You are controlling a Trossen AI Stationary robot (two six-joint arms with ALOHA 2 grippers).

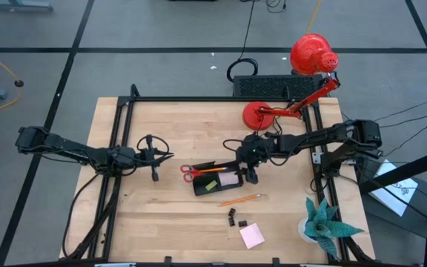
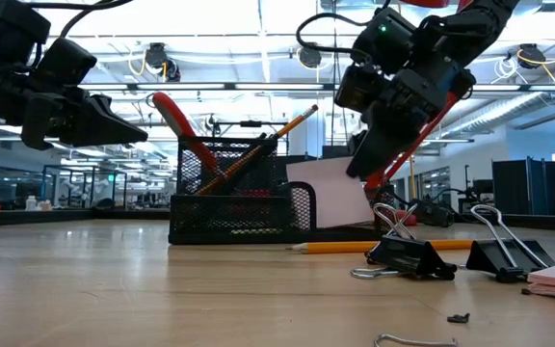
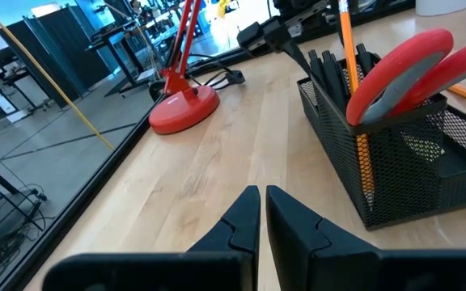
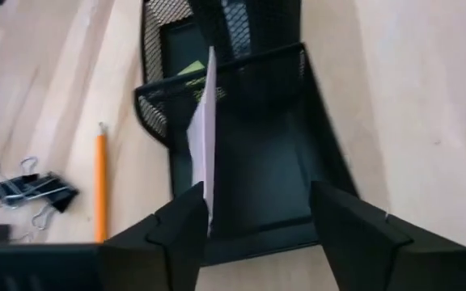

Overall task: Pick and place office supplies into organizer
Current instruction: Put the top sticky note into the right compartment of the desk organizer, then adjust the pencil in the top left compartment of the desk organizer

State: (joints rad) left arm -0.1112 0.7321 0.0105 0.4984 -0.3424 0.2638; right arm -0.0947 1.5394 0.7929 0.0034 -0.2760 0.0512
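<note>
The black mesh organizer stands mid-table. In it are red-handled scissors, an orange pencil and a pale pink note pad. The pad stands on edge in the low compartment, leaning tilted. My right gripper hovers open over that compartment, slanting down, with the pad close beside one finger. To the organizer's left my left gripper is shut and holds nothing. Another pencil, black clips and a pink sticky pad lie on the table nearer the front. My right gripper stands open around the pad's upper end. I cannot tell whether one finger still touches the pad. The pad rests in the organizer's compartment on its lower edge.
A red desk lamp stands behind the right arm, and a black ribbed box lies past the table's far edge. A teal paper plant sits at the front right. Bare wood lies left and front left.
</note>
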